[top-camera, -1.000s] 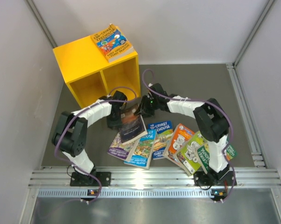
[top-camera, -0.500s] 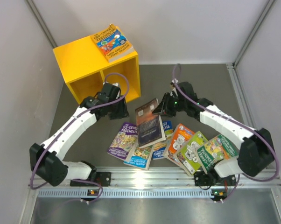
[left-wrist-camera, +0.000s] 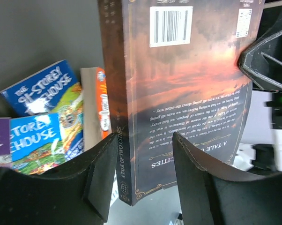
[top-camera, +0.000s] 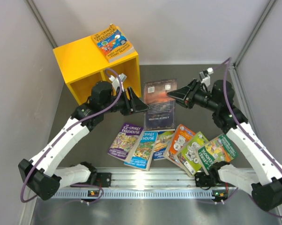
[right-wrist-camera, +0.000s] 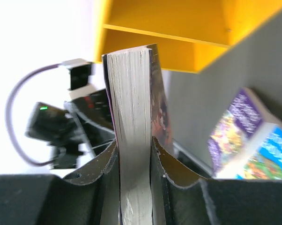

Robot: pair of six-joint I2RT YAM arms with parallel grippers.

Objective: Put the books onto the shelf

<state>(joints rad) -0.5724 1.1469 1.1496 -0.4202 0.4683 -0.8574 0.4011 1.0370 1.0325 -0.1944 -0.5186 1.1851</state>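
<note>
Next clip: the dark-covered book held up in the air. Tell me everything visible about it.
The dark book is a paperback with A Tale of Two Cities on its spine. Its back cover shows an orange dusk sky, a white barcode and small text, and the page edges look cream. It hangs in the air, back cover upward, in front of the yellow shelf. The right gripper pinches its page edge. The left gripper, open, straddles the spine side; contact unclear.

The dark book [top-camera: 159, 104] has a faintly glossy card cover and slightly rough, cream paper page edges. The shelf [top-camera: 80, 58] at eleven o'clock looks smooth, satin yellow. The table [top-camera: 178, 72] is matt grey. The left fingers [left-wrist-camera: 103, 178] are matt black plastic. At six o'clock lies a ribbed, bare-metal rail [top-camera: 150, 178].
</note>
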